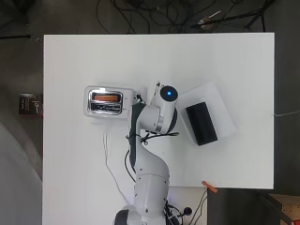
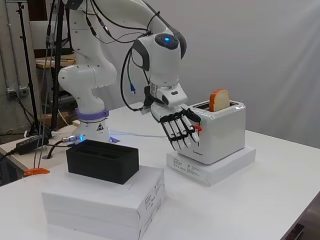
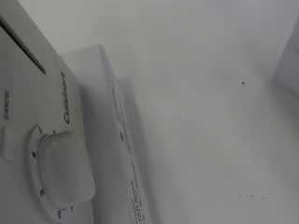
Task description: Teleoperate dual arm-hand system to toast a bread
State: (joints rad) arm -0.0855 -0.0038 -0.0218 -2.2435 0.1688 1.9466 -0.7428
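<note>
A white and chrome toaster stands on a flat white box left of the table's middle. A slice of bread sticks up out of one slot. My hand hangs at the toaster's control end, its dark fingers straight and pointing down, close against that face. It holds nothing. In the overhead view the arm hides the hand. The wrist view shows the toaster's control face with its round knob very near, and the box edge below.
A black slotted holder rests on a larger white box to the arm's right. A small orange object lies at the table's near edge. A white cable runs across the table by the arm.
</note>
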